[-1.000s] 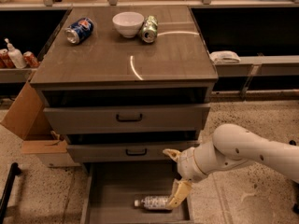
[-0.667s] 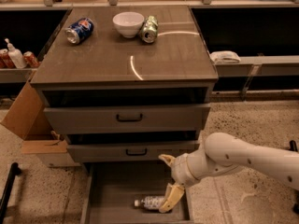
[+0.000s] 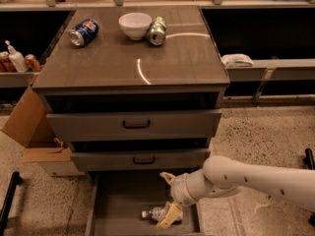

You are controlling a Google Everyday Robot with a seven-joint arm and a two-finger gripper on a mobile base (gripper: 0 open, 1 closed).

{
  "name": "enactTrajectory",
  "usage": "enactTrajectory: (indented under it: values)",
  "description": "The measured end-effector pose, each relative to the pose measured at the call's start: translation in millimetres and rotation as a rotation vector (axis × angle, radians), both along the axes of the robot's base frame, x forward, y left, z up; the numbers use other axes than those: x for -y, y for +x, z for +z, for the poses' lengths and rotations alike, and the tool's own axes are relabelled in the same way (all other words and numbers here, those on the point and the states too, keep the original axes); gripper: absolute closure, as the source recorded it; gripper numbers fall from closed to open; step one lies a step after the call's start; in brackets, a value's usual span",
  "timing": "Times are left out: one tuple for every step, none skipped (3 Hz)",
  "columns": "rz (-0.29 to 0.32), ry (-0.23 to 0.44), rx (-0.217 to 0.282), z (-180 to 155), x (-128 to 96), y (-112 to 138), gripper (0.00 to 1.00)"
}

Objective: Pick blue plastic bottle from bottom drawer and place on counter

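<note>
Gripper point(image 3: 162, 199) has dropped lower and slid left, fingers spread wide. The blue plastic bottle point(image 3: 154, 213) lies on its side at its lower finger, in the bottom drawer point(image 3: 120, 200); the counter point(image 3: 123, 68) is well above.

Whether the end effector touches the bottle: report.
Cannot tell. Camera view: over the bottom drawer, the end effector's lower finger overlaps the blue plastic bottle, hiding any gap.

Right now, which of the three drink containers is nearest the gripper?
The blue plastic bottle, lying in the bottom drawer at the open gripper; the blue soda can and green can lie up on the counter.
</note>
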State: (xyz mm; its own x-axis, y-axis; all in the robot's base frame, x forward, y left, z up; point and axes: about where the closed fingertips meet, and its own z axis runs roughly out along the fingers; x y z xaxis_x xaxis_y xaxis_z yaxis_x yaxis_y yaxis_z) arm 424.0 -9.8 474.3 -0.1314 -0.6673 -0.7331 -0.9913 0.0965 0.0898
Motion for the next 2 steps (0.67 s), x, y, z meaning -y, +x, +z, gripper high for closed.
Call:
enactTrajectory:
  values:
    - [0.005,-0.003,-0.020,-19.2,-9.6,7.0,0.00]
    - [0.016,0.004,-0.042,-43.3,-20.0,10.0,0.00]
